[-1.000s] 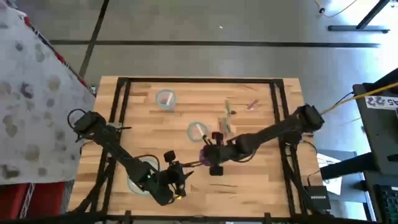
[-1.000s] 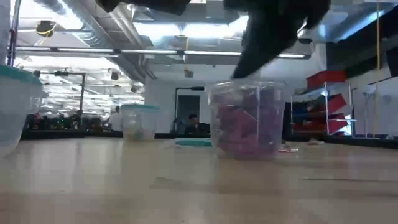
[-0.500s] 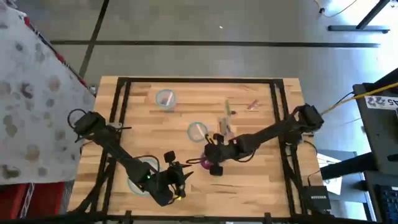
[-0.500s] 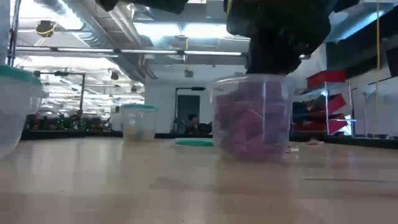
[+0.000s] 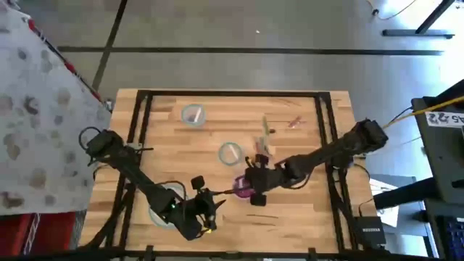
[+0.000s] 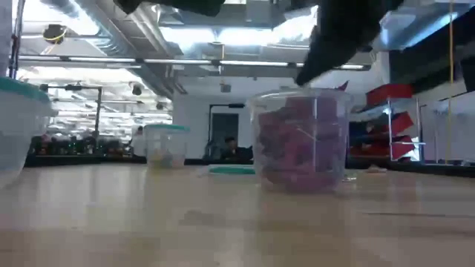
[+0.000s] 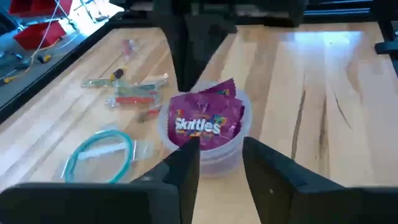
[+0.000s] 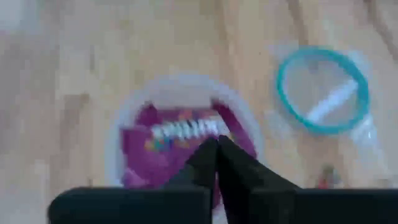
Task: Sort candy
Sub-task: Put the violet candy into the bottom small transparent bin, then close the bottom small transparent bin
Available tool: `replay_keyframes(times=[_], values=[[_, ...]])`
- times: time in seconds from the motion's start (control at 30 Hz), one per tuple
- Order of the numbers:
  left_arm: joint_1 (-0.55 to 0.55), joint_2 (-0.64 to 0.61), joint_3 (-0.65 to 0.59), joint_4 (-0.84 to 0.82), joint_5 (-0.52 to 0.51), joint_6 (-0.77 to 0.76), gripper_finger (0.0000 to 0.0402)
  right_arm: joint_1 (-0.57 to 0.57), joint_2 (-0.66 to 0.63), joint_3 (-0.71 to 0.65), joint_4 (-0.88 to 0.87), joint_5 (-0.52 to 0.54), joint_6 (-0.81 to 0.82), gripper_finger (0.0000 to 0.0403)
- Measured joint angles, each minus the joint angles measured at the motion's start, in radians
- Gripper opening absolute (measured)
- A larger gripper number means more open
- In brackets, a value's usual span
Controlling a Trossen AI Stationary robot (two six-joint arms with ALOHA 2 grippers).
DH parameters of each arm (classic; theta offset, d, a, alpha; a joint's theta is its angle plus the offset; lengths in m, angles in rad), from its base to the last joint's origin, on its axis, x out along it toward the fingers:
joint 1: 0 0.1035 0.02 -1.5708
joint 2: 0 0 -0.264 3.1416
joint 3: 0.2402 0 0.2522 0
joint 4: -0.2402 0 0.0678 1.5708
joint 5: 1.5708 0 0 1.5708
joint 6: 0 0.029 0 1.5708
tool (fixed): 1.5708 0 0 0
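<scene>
A clear round tub [image 5: 241,186] full of magenta-purple candy packets [image 7: 205,121] stands near the table's middle. It also shows in the low view [image 6: 300,137]. My right gripper [image 8: 216,146] is shut and empty, hanging just above the tub's open top [image 6: 326,44]. My left gripper [image 7: 221,165] is open and empty. It is raised on the tub's near-left side [image 5: 208,206] and points at the tub. Several thin pink, reddish and greenish candies [image 5: 264,136] lie loose on the table beyond the tub, and they also show in the left wrist view [image 7: 134,93].
A teal-rimmed ring [image 5: 230,152] lies flat just beyond the tub. A small teal-rimmed bowl [image 5: 192,114] stands at the far left. Another bowl [image 5: 161,206] sits under my left arm. A pink candy [image 5: 293,122] lies at the far right.
My right gripper came down to the tub's rim and has then risen clear of it, shifting a little toward the table's right. The tub stays upright on the table.
</scene>
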Motion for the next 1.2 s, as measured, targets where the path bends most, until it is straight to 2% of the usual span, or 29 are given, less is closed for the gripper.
replay_keyframes(times=[0.2, 0.33, 0.53, 0.7, 0.9, 1.07, 1.2], values=[[0.005, 0.000, 0.000, 0.002, 0.000, 0.004, 0.0107, 0.005, 0.039, -0.032, 0.064, -0.027, 0.012, 0.0000], [0.020, 0.000, 0.000, 0.002, -0.003, 0.020, 0.0107, 0.005, 0.049, -0.032, 0.103, -0.027, -0.037, 0.0000], [0.072, 0.000, 0.000, -0.011, 0.018, 0.204, 0.0107, 0.006, 0.015, 0.013, 0.075, -0.025, -0.097, 0.0000], [0.188, -0.001, 0.000, -0.135, 0.163, 0.353, 0.0116, 0.039, -0.057, 0.029, 0.006, -0.025, -0.147, 0.0010], [0.349, -0.002, 0.000, -0.377, 0.371, 0.475, 0.0140, 0.141, -0.142, 0.030, -0.112, 0.122, -0.119, 0.0077], [0.478, 0.007, 0.000, -0.331, 0.602, 0.590, 0.0180, 0.227, -0.154, 0.030, -0.148, 0.222, -0.066, 0.0136], [0.542, 0.042, -0.018, -0.278, 0.688, 0.754, 0.0216, 0.268, -0.154, 0.015, -0.146, 0.250, -0.006, 0.0157]])
